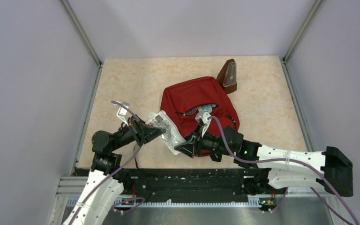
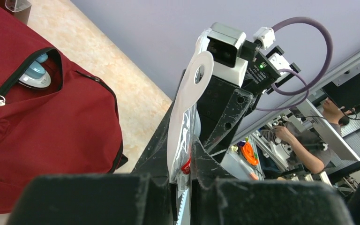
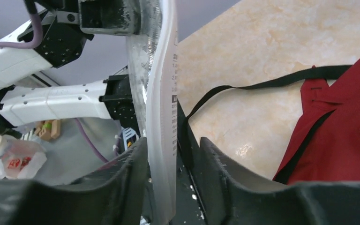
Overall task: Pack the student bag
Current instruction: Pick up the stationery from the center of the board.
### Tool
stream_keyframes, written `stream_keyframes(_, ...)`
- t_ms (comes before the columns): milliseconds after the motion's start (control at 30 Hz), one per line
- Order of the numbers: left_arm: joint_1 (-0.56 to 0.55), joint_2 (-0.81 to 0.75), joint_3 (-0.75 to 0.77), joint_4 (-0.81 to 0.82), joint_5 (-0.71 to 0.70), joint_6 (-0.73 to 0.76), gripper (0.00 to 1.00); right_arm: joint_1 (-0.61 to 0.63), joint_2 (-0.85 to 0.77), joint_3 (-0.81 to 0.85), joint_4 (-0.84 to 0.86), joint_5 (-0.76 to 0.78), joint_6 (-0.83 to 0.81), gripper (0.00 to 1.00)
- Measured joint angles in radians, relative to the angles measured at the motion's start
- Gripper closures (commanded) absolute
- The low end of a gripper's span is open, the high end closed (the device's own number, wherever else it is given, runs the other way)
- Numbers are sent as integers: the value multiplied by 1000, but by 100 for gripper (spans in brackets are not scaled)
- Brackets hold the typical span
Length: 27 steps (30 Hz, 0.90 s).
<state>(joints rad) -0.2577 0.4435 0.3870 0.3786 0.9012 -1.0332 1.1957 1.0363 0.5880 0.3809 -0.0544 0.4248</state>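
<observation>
The red student bag lies flat mid-table with its zip open; a blue and white item shows in the opening. A clear plastic packet with a white hang tab hangs just left of the bag, between both grippers. My left gripper is shut on its upper left end; the left wrist view shows the packet pinched between the pads, at my left gripper. My right gripper is at its lower right end. In the right wrist view the packet stands between the jaws of my right gripper, which are open, with a gap on one side.
A brown pyramid-shaped metronome stands at the bag's far right corner. A black strap trails from the bag over the beige tabletop. Grey walls close in the table on three sides.
</observation>
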Motion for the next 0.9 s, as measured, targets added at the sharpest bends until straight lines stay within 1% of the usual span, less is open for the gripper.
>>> stream_keyframes(100, 2, 3, 3, -1, -5, 8, 100, -21, -2, -17, 60, -64, 51, 98)
stream_keyframes(133, 2, 5, 5, -1, -6, 13, 91, -31, -3, -27, 87, -84, 72, 100)
stream_keyframes(200, 2, 14, 6, -6, -4, 23, 58, -53, -9, -59, 142, -128, 129, 100)
stream_keyframes(233, 2, 21, 8, -15, -4, 37, 42, -60, -13, -68, 153, -137, 150, 100)
stream_keyframes(267, 1, 31, 18, -53, -6, 55, 29, -75, -21, -77, 151, -142, 173, 100)
stream_keyframes(300, 1, 39, 28, -85, -14, 96, 21, -93, -31, -83, 140, -135, 191, 100)
stream_keyframes(333, 0, 48, 44, -137, -34, 140, 16, -118, -44, -85, 115, -124, 211, 100)
stream_keyframes(433, 0, 92, 99, -278, -124, 286, 13, -251, -105, -98, 16, -97, 277, 100)
stream_keyframes(500, -9, 118, 113, -323, -188, 351, 13, -389, -174, -123, -70, -95, 325, 100)
stream_keyframes(567, -33, 150, 114, -346, -257, 405, 13, -489, -237, -138, -158, -90, 359, 100)
stream_keyframes(600, -52, 167, 114, -349, -287, 426, 13, -518, -264, -143, -192, -88, 368, 100)
stream_keyframes(667, -114, 216, 118, -350, -373, 472, 13, -560, -325, -154, -270, -90, 393, 100)
stream_keyframes(767, -254, 316, 152, -352, -519, 555, 13, -582, -409, -186, -355, -101, 445, 100)
stream_keyframes(900, -415, 525, 243, -334, -715, 664, 12, -583, -534, -296, -395, -122, 552, 100)
